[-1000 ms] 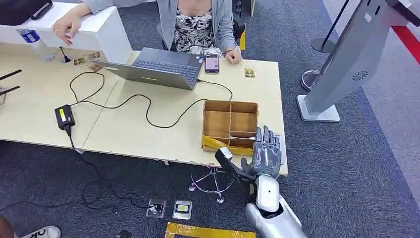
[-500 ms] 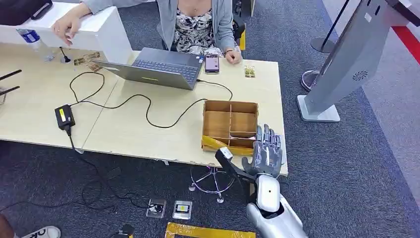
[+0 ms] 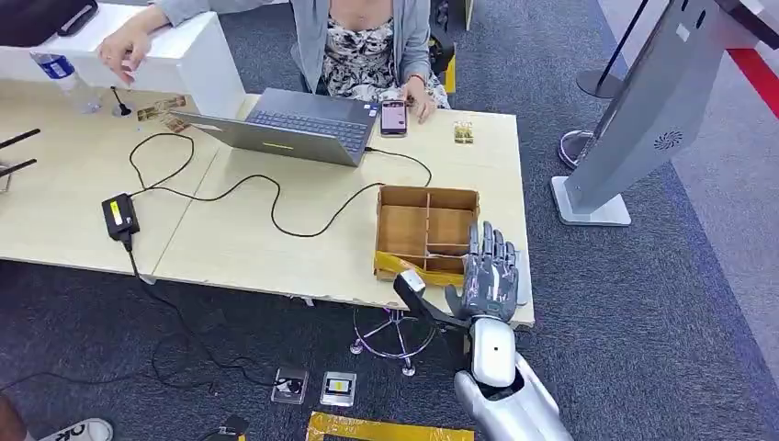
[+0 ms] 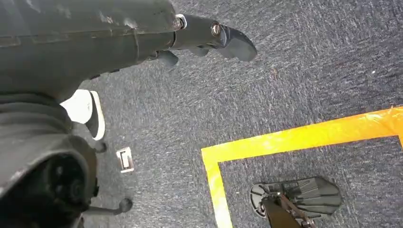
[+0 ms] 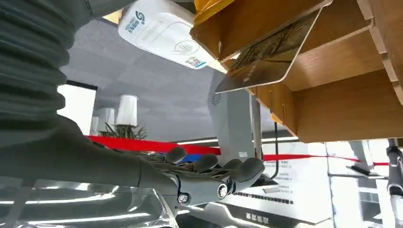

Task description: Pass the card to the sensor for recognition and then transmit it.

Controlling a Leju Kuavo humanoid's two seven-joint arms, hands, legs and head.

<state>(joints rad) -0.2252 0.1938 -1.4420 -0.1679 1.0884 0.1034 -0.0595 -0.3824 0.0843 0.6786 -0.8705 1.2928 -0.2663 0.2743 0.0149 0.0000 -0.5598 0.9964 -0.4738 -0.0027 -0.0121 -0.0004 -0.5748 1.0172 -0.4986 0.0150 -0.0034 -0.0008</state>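
wooden box (image 3: 426,234) walls fencing card (image 5: 266,53), open above

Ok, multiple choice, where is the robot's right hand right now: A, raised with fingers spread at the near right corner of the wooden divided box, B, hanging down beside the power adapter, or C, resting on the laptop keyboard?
A: the right hand is up, fingers apart, at the wooden box's near right corner.
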